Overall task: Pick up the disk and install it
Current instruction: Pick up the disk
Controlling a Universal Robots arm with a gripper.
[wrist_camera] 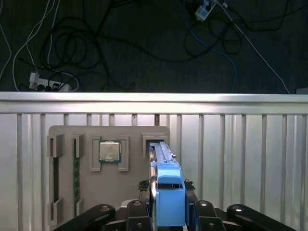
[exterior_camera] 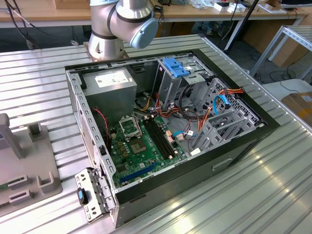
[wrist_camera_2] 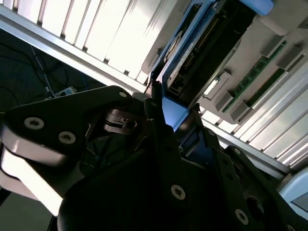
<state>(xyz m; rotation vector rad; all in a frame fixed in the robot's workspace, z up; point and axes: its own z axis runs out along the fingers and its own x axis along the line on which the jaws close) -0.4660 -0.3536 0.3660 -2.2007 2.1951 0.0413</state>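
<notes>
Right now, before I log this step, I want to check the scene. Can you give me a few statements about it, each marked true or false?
1. The hand is at the blue-framed end of the disk. True.
2. The disk sits inside the computer case. False: it is at a slot of the grey tray, outside the case.
3. A processor chip lies in a recess of that tray. True.
4. The computer case is closed up. False: its side is open, and the motherboard shows inside.
5. The tray rests on a wooden top. False: it rests on a ribbed metal surface.
</notes>
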